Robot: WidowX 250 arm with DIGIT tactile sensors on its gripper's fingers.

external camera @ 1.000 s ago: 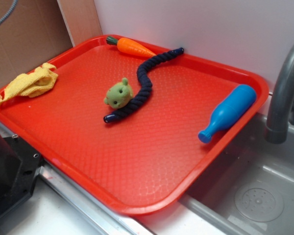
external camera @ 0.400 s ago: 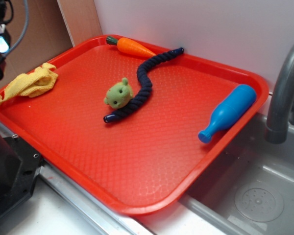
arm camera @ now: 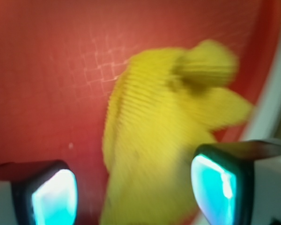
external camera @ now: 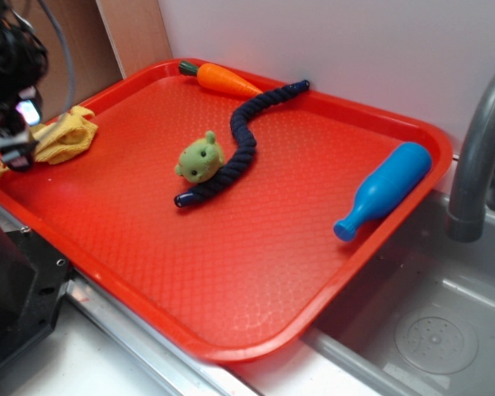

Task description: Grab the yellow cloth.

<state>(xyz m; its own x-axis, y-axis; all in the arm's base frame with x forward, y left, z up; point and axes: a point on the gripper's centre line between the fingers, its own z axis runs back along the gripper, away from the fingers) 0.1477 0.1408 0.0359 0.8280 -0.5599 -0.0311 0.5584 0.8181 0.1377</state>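
Observation:
The yellow cloth [external camera: 64, 138] lies crumpled at the far left corner of the red tray [external camera: 256, 247]. My gripper [external camera: 16, 132] hangs over the cloth's left end and hides part of it. In the wrist view the yellow cloth [arm camera: 168, 126] fills the middle, blurred by motion. It lies below and between the two fingers, which stand wide apart. My gripper [arm camera: 133, 194] is open and holds nothing.
On the tray lie a green plush toy [external camera: 200, 157], a dark blue rope [external camera: 239, 140], an orange toy carrot [external camera: 223, 78] and a blue bottle [external camera: 385, 189]. A grey faucet [external camera: 478, 148] and sink [external camera: 421, 330] sit to the right. A white wall stands behind.
The arm has come down from the top left corner to the cloth's left end, now covering part of it. Nothing on the tray has moved.

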